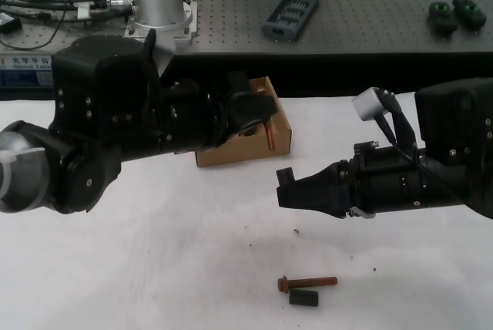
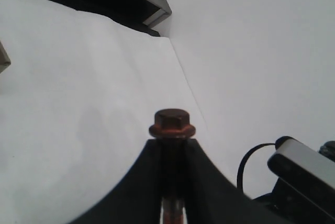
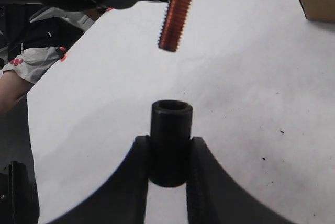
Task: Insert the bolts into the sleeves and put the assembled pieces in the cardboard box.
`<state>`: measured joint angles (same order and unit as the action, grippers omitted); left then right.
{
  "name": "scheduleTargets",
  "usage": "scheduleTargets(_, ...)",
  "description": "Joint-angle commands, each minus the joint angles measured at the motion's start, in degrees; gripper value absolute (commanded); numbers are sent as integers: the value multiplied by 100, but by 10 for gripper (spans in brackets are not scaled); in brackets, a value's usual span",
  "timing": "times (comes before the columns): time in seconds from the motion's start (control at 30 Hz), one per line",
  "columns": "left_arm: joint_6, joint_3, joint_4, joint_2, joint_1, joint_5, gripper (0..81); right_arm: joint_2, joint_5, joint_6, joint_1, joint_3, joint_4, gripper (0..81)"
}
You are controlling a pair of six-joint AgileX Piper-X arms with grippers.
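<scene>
Left gripper (image 2: 171,146): jaws pinching bolt (image 2: 171,123) by shank, hex head beyond fingertips, held above bench by cardboard box (image 1: 243,154). Box at rear of white sheet (image 1: 154,268), open side up. Right gripper (image 3: 170,143): jaws clamped on black sleeve (image 3: 171,116), bore open toward bolt's threaded end; end near mouth, apart, not inserted. Second bolt (image 1: 308,281) and second sleeve (image 1: 303,297) lie side by side on sheet at near edge, below right gripper.

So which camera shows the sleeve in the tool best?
Right wrist view: the sleeve sits close up in the right tool, open end facing the bolt. The high view has the sleeve as a small dark bit at that tool's tip.
</scene>
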<state>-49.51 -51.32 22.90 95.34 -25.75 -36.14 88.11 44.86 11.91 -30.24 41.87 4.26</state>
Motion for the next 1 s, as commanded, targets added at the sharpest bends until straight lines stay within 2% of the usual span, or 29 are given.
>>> scheduleTargets(0.0,-84,-54,17,-7,1,-65,6,-98,115,37,25,31,82,34)
scheduleTargets(0.47,-26,-54,-229,-7,1,-515,6,-98,132,231,11,31,449,34)
scheduleTargets(0.97,4,-54,-229,-7,-26,-636,6,-98,336,221,11,31,429,34)
